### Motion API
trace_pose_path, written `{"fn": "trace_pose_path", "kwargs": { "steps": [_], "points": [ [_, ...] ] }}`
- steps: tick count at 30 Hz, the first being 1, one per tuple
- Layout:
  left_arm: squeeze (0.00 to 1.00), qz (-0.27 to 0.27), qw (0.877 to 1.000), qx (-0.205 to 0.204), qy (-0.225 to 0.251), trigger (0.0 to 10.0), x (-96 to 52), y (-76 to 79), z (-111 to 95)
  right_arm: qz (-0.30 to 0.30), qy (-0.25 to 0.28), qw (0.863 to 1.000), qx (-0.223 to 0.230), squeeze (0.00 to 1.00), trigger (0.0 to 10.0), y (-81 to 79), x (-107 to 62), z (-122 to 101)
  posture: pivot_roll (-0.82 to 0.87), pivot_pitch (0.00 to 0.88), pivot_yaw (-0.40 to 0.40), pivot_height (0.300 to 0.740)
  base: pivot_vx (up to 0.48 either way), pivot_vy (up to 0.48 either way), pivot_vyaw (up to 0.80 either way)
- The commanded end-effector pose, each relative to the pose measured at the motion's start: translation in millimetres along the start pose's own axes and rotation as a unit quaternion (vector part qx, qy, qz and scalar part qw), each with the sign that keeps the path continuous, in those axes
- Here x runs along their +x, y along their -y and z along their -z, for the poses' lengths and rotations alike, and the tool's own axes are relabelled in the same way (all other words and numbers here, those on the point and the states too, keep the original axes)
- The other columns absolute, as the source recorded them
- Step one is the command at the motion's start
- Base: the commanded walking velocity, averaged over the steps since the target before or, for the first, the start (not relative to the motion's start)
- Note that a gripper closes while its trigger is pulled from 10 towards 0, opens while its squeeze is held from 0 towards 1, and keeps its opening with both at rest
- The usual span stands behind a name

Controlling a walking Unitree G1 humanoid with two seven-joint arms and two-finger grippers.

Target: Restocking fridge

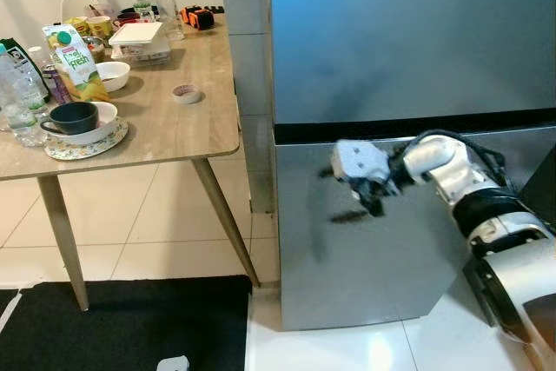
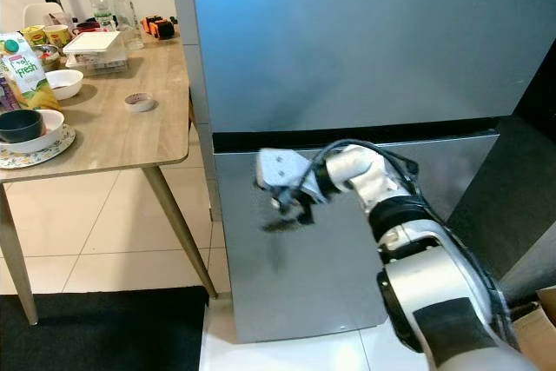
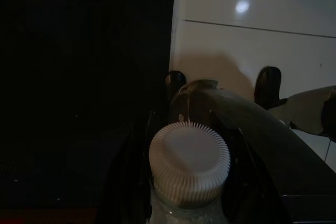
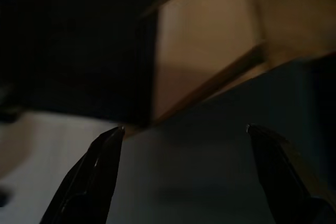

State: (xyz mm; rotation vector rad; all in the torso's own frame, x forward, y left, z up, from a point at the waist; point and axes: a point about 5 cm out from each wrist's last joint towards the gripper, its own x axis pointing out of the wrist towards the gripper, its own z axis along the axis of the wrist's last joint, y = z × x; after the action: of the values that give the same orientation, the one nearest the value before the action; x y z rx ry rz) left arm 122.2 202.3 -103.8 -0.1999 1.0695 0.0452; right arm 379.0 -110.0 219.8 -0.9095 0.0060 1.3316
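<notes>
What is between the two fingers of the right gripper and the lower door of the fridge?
Nothing. In the right wrist view the open right gripper faces the bare grey fridge door; the head views show it right at the door.

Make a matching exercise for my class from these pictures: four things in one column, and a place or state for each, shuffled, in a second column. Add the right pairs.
Things:
1. right gripper
2. left gripper
3. dark mug
4. juice carton

Places or states:
A. stands in a white bowl on a patterned plate
B. fingers open, in front of the fridge's lower door
C. leans on the table behind the mug and bowl
D. closed around a white-capped bottle

Pairs: 1-B, 2-D, 3-A, 4-C
</notes>
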Motion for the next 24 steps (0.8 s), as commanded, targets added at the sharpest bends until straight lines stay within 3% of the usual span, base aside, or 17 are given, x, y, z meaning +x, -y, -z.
{"fn": "trace_pose_path", "kwargs": {
  "steps": [1, 16, 21, 24],
  "points": [
    [0.00, 0.013, 1.000, -0.009, -0.017, 10.0, 0.0, 6.6, 9.8, 0.045, -0.019, 0.999, 0.005, 0.00, 10.0, 5.3, 2.3, 1.9, -0.10, 0.000, -0.015, 0.740, 0.000, 0.000, 0.00],
    [0.00, 0.015, 1.000, -0.015, -0.019, 10.0, 0.3, 9.7, 12.0, 0.151, -0.127, 0.980, 0.013, 0.00, 10.0, 15.8, 4.8, 16.8, -0.10, 0.000, -0.020, 0.740, 0.000, 0.000, 0.00],
    [0.00, 0.017, 1.000, -0.016, -0.019, 10.0, 0.4, 10.3, 12.2, 0.060, -0.152, 0.987, -0.004, 0.00, 10.0, -0.6, 5.3, 26.9, -0.10, 0.000, -0.019, 0.740, 0.000, 0.000, 0.00],
    [0.00, 0.017, 1.000, -0.017, -0.019, 10.0, 0.3, 10.4, 12.7, -0.050, -0.164, 0.985, -0.014, 0.00, 10.0, -18.9, 0.3, 35.9, -0.10, 0.000, -0.019, 0.740, 0.000, 0.000, 0.00]
  ]
}}
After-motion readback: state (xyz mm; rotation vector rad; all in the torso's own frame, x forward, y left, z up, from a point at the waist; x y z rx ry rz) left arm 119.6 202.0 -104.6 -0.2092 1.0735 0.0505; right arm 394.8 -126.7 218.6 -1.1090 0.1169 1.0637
